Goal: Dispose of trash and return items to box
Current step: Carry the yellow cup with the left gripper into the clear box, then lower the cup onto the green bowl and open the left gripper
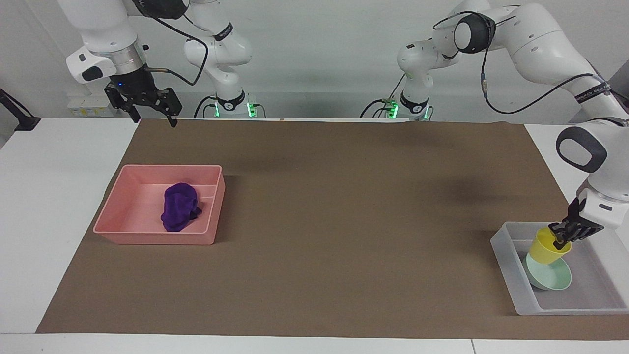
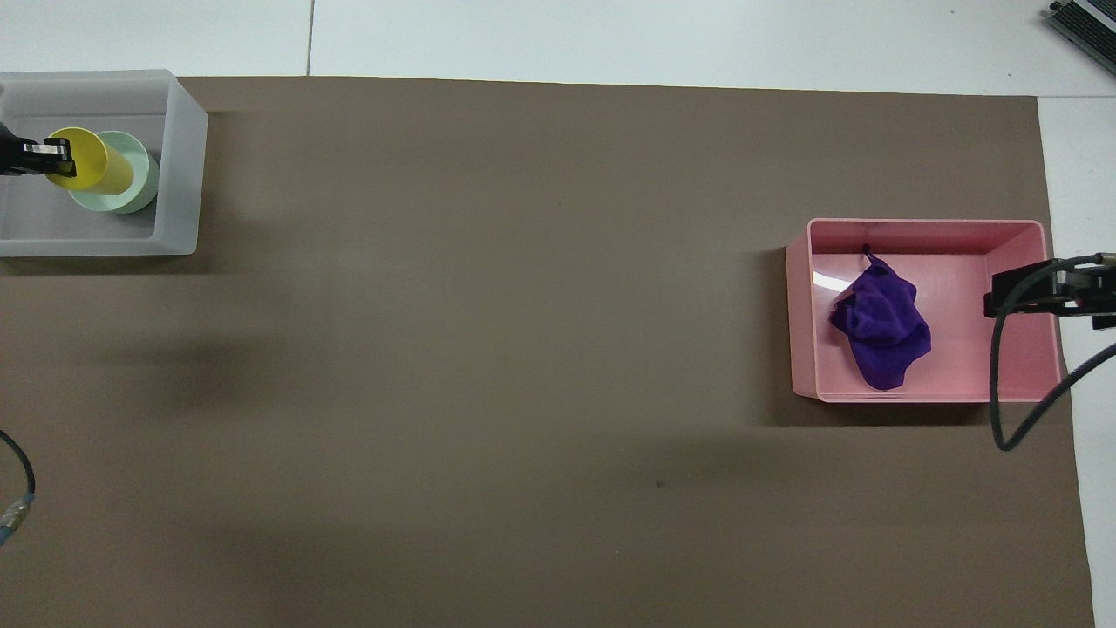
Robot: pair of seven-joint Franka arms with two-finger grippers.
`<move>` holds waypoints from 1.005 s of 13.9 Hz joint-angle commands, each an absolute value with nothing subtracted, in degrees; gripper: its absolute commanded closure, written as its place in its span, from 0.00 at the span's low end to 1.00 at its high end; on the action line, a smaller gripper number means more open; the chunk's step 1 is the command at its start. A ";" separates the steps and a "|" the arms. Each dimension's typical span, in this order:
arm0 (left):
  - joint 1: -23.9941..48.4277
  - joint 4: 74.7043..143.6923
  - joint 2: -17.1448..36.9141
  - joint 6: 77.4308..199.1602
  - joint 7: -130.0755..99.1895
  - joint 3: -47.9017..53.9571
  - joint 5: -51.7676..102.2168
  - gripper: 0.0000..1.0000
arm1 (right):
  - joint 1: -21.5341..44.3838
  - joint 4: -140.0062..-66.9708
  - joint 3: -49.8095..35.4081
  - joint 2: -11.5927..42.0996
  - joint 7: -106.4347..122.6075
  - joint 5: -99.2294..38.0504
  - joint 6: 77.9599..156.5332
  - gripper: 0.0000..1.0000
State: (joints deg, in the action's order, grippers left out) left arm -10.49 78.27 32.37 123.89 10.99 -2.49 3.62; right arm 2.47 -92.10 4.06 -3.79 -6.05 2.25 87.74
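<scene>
1. Facing view: the left gripper (image 1: 561, 237) is clenched on the rim of the yellow cup (image 1: 548, 248), one finger inside the mouth. It holds the cup tilted inside the box (image 1: 506, 255), which sits at the left arm's end of the table.
2. The cup's base is at or just above the mint-green bowl (image 1: 553, 278), which rests on the box floor; I cannot tell whether they touch. The cup's long axis leans, mouth up toward the gripper and base down toward the bowl.
3. My reading is that the coming move turns on this stacking: the bowl lies directly under the cup, so a release should seat the cup in the bowl or let it tip onto the box floor. The box walls are low, and bare floor shows beside the bowl on its side away from the brown mat's middle.
4. The right gripper (image 1: 153, 105) hangs with fingers spread, waiting high above the pink tray's outer edge. The pink tray (image 1: 118, 216) lies below that gripper and holds the purple cloth (image 1: 180, 206).
5. Overhead view: the left gripper (image 2: 44, 158) grips the cup (image 2: 87, 163), which overlaps the bowl (image 2: 131, 187) within the box (image 2: 183, 166).
6. The brown mat (image 2: 523, 305) between box and tray is open room.
7. The right gripper (image 2: 1042, 292) shows over the tray (image 2: 806, 305) edge, beside the cloth (image 2: 881, 327). The trash looks disposed of.
</scene>
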 commanded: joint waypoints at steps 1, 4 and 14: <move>-12.48 75.94 35.67 125.94 12.04 -2.02 5.10 1.00 | 1.41 -94.57 3.52 -5.54 -4.83 2.37 89.56 0.00; -12.92 77.16 36.04 129.01 12.04 -2.11 5.19 1.00 | 1.41 -96.05 3.52 -6.06 -4.83 2.37 91.74 0.00; -12.22 83.32 34.80 133.95 12.13 -2.11 5.54 0.72 | 1.23 -97.21 3.78 -6.68 -4.83 2.37 92.20 0.00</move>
